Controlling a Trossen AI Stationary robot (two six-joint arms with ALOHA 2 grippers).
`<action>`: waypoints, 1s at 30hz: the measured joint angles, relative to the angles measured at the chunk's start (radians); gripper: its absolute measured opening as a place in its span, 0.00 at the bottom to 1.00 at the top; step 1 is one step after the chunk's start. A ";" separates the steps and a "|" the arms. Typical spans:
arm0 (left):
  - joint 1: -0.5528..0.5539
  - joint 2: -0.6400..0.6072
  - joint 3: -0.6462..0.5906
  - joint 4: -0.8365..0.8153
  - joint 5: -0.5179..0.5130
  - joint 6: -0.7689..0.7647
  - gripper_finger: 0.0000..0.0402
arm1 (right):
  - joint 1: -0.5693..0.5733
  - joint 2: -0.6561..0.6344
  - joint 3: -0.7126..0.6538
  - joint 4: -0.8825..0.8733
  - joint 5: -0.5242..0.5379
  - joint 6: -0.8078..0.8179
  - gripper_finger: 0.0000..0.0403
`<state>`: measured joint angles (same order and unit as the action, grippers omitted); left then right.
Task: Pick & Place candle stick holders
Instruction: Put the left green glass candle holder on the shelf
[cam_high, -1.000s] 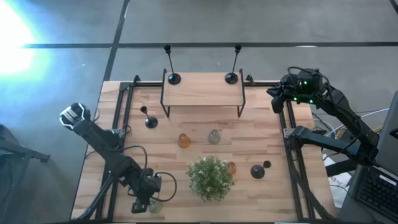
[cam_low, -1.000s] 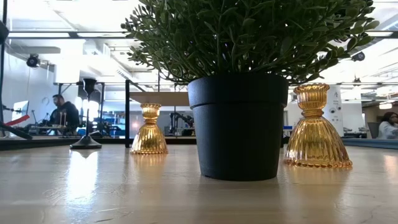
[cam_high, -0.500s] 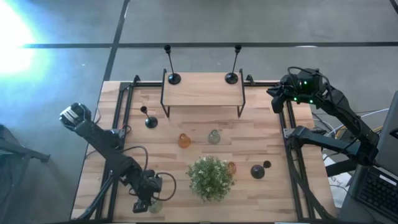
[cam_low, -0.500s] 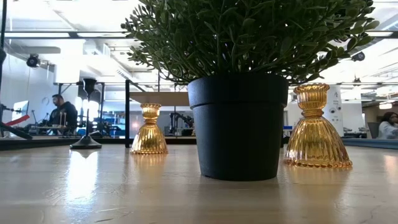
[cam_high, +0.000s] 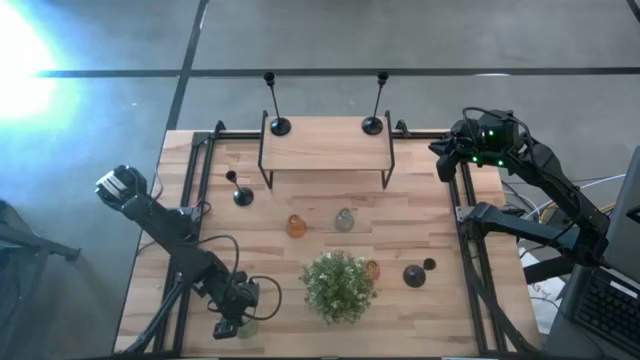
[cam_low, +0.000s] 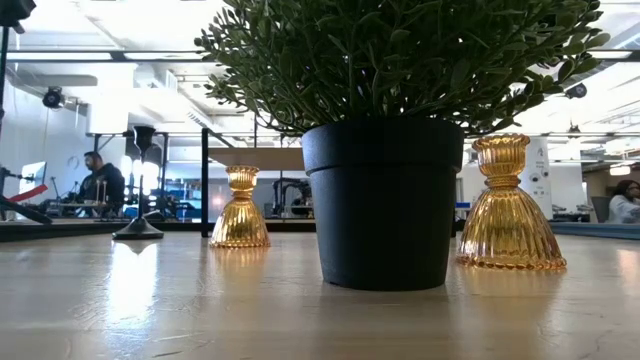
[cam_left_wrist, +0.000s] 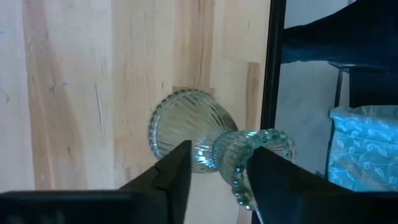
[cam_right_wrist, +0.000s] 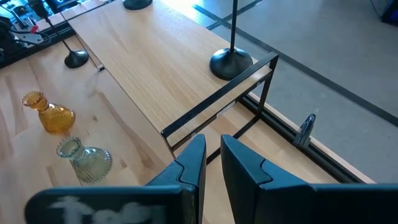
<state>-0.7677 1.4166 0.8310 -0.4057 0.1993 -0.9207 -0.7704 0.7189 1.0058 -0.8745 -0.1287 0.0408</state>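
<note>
Candle stick holders are spread over the wooden table (cam_high: 420, 205). Nearest the front edge, a pale green glass holder (cam_left_wrist: 199, 140) is straddled by the left gripper (cam_left_wrist: 214, 171) at the table's front-left corner; its fingers (cam_left_wrist: 171, 177) are seen on either side of the narrow neck, and whether they press it cannot be told. Next back, a plant (cam_high: 339, 284) is seen in a black pot (cam_low: 383, 200), with an amber glass holder (cam_low: 507, 205) just beside it on the right and a short black holder (cam_high: 417, 273) further right. Behind these, mid-table, a second amber holder (cam_high: 296, 226) and a second pale green one (cam_high: 344, 220) are stood near each other, with a short black holder (cam_high: 239, 191) off to the left. At the far edge, a raised wooden shelf (cam_high: 325, 145) is seen carrying two tall black holders (cam_high: 276, 104) (cam_high: 376, 102) at its rear corners. The right gripper (cam_right_wrist: 211, 168) is held above the table's far-right corner, jaws narrow with a slim gap, nothing between them.
</note>
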 joint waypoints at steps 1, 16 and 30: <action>0.000 0.000 0.000 0.002 0.001 0.000 0.32 | 0.000 0.000 0.000 0.000 0.000 0.000 0.11; 0.018 -0.016 0.000 -0.013 0.051 0.001 0.08 | 0.000 0.019 0.000 0.002 0.001 -0.001 0.11; 0.235 -0.257 0.003 -0.221 0.026 -0.085 0.08 | 0.000 0.050 0.000 0.003 0.001 -0.026 0.11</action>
<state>-0.5332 1.1591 0.8339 -0.6263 0.2250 -1.0057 -0.7708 0.7692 1.0058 -0.8719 -0.1277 0.0151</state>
